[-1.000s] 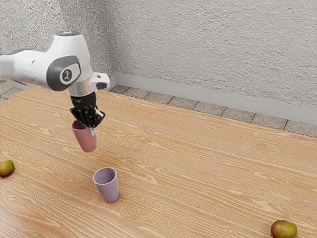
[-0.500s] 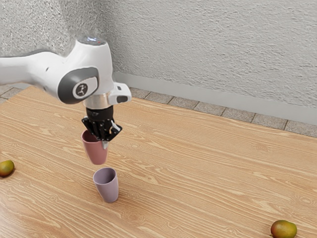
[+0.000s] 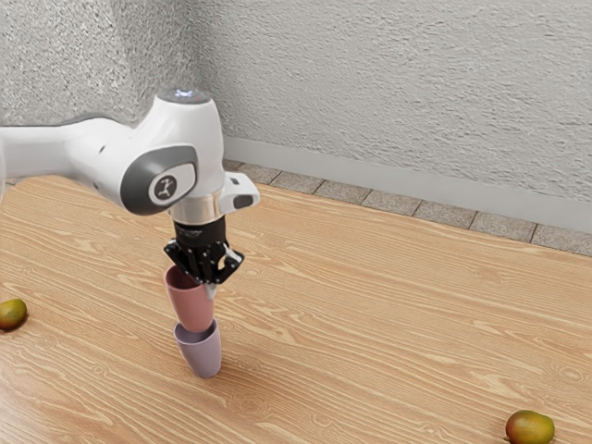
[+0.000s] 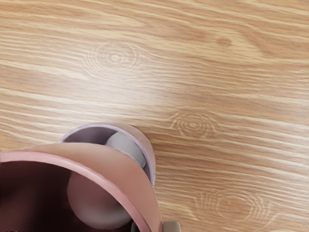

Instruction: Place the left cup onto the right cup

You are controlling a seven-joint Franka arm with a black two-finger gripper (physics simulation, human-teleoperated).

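Lower left of frame, the purple cup (image 3: 201, 350) waits, and the pink cup (image 3: 191, 298) has just swung down from upper left. Its base now meets the purple mouth! Above, the gripper (image 3: 205, 271) clamps the pink rim; release looks close.

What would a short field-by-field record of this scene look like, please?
gripper: shut on the rim of the pink cup
pink cup: upright, held, base at the mouth of the purple cup
purple cup: upright on the table, just below the pink cup
fruit: at the exterior view's left edge
second fruit: at the exterior view's lower right
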